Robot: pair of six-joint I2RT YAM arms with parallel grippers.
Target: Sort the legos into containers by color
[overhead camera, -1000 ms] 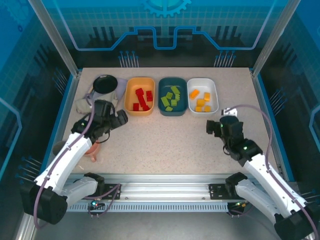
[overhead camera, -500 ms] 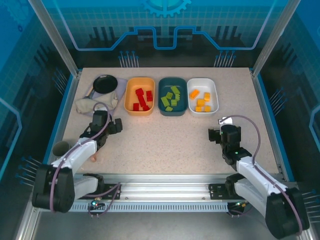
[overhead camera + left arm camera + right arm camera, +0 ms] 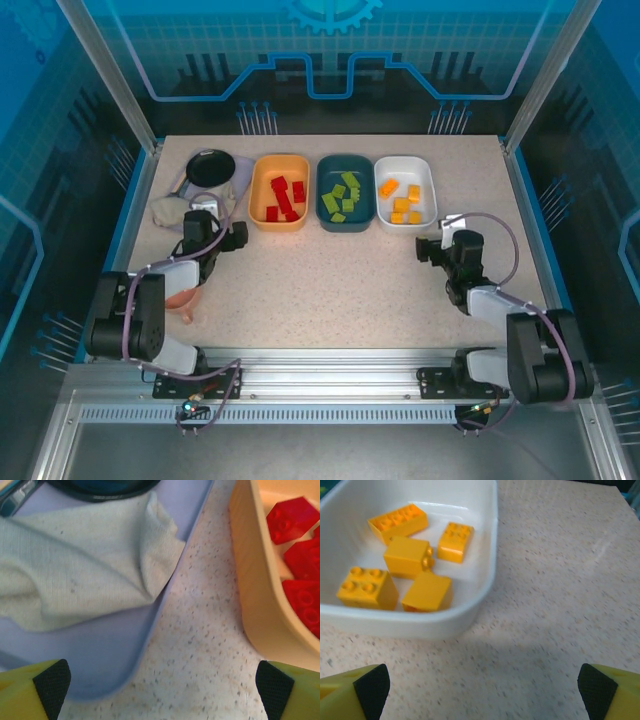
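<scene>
Across the middle of the top view we see a speckled beige table (image 3: 330, 290), closed in by translucent blue panels (image 3: 330, 60) between metal posts, with a metal rail (image 3: 330, 385) along its near edge at the bottom of the frame.

At the table's upper left sits a round black pan (image 3: 210, 167). Just below it a crumpled beige cloth (image 3: 175, 210) rests on a pale lavender mat (image 3: 115, 650). The left arm (image 3: 175, 275) lies low at the left of the frame, pointing up toward the cloth. In the left wrist view we find the left jaws released: the black pads (image 3: 50, 685) sit at the two bottom corners, wide apart, with only mat and table between them.

Moving right, three bins stand side by side along the upper centre. The orange-yellow bin (image 3: 256, 190) holds the red bricks (image 3: 285, 197). The dark teal bin (image 3: 346, 228) holds the light green bricks (image 3: 343, 195). The white bin (image 3: 405, 226) holds the yellow-orange bricks (image 3: 403, 205), and we count five of them in the right wrist view. Every brick we can see lies inside a bin with others of its colour.

At the right of the frame the right arm (image 3: 480, 295) lies low, pointing toward the white bin. The right jaws are likewise released, spread to the bottom corners of the right wrist view over bare table, just short of the bin's near wall.
</scene>
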